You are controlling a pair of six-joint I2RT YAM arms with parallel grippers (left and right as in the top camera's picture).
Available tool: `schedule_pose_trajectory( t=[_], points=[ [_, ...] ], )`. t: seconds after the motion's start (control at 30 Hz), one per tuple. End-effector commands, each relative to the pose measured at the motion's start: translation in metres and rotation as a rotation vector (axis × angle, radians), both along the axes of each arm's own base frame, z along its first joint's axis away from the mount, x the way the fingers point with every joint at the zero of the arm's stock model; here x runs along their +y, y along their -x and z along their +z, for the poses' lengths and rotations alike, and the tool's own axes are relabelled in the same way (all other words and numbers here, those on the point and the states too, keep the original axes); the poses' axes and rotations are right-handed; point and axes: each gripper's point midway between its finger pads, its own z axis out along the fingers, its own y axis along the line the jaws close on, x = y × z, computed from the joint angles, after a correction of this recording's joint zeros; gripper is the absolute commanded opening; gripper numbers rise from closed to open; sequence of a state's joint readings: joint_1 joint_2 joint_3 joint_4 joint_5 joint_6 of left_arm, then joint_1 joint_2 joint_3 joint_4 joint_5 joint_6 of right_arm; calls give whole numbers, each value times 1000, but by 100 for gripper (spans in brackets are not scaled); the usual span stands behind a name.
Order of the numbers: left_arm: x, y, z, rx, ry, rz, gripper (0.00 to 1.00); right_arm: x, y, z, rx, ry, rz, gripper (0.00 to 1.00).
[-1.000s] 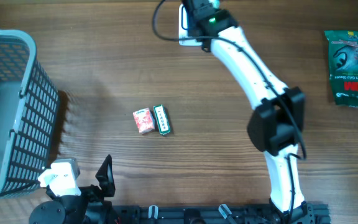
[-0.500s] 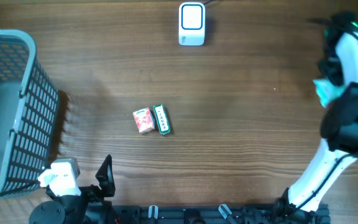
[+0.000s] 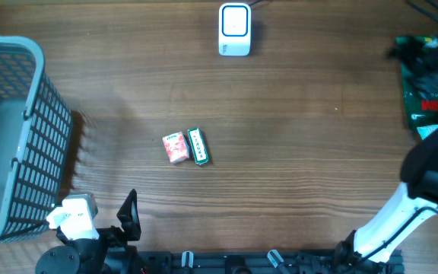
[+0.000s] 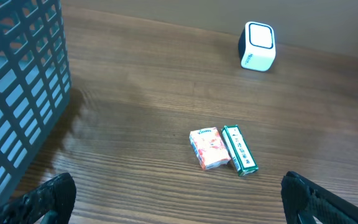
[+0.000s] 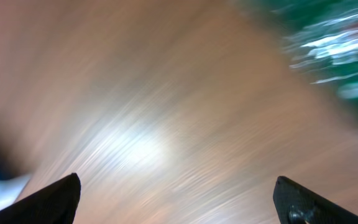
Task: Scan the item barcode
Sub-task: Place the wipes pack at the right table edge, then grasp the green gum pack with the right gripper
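- Far left: grey mesh basket [image 3: 52,129], standing on the table [image 3: 295,152]. Not involved in this step.
- Lower left: left gripper [image 4: 176,196] parked at the near edge. Its fingers are spread wide in the left wrist view, with nothing between them. Released and idle.
- Centre: a small pink box [image 3: 176,148] and a small green box [image 3: 198,146] lie side by side, touching or nearly so. Both are flat on the wood, well apart from either gripper.
- Top centre: white scanner [image 3: 234,29] stands at the far edge, unobstructed.
- Far right: green packet [image 3: 415,95] lies flat at the table's right edge, partly covered by the right arm [image 3: 424,175].
- Right gripper [image 5: 176,193]: the wrist view is heavily smeared. The finger ends are seen at the two lower corners, wide apart, nothing clasped. A green blur sits at the upper right of that view, so the packet is taken to lie just ahead of the jaws, not between them.
- Step judged: leaving after setting down a small teal packet at the right. The teal packet has already been held at the scanner.
- Next move: the released jaws are to be centred over one of the small boxes and lowered. A grip across the box's narrow width is likely needed before the carry to the scanner. Which face bears the barcode cannot be told.
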State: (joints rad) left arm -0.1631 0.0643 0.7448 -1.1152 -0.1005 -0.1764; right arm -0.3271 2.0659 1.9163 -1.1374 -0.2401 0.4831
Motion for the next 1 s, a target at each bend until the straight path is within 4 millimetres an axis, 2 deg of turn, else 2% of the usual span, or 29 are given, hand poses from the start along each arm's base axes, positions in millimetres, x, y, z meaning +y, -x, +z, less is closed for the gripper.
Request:
schedule_pose_trajectory(
  t=[0.0, 0.07, 0.13, 0.17, 0.23, 0.3, 0.37, 0.43, 0.47, 0.57, 0.63, 0.73, 0.87, 0.93, 0.97],
  points=[
    [2, 0, 1, -11, -12, 3, 100, 168, -5, 31, -110, -255, 458, 100],
    [2, 0, 1, -10, -12, 3, 100, 240, 11, 12, -47, -109, 639, 100],
    [2, 0, 1, -10, -12, 3, 100, 290, 29, -6, -4, 40, 771, 100],
    [2, 0, 1, -10, -12, 3, 100, 308, 38, -12, 9, 79, 819, 100],
    [2, 0, 1, -10, -12, 3, 100, 366, 63, -29, 16, 102, 957, 100],
    [2, 0, 1, -10, -12, 3, 100, 398, 78, -47, 26, 97, 1024, 100],
    [2, 0, 1, -10, -12, 3, 100, 420, 99, -73, 86, 101, 1070, 97],
    [2, 0, 1, -10, -12, 3, 100, 437, 115, -94, 125, 107, 1102, 96],
    [2, 0, 1, -11, -12, 3, 100, 449, 124, -111, 141, 124, 1135, 96],
    [2, 0, 1, -11, -12, 3, 100, 443, 131, -137, 192, 246, 1121, 93],
    [2, 0, 1, -11, -12, 3, 100, 442, 135, -144, 215, 257, 1127, 85],
    [2, 0, 1, -11, -12, 3, 100, 437, 135, -148, 224, 276, 1125, 79],
    [2, 0, 1, -11, -12, 3, 100, 438, 135, -147, 221, 270, 1137, 80],
    [2, 0, 1, -10, -12, 3, 100, 449, 142, -138, 219, 193, 1171, 81],
    [2, 0, 1, -10, -12, 3, 100, 461, 147, -126, 209, 114, 1196, 86]
  ],
)
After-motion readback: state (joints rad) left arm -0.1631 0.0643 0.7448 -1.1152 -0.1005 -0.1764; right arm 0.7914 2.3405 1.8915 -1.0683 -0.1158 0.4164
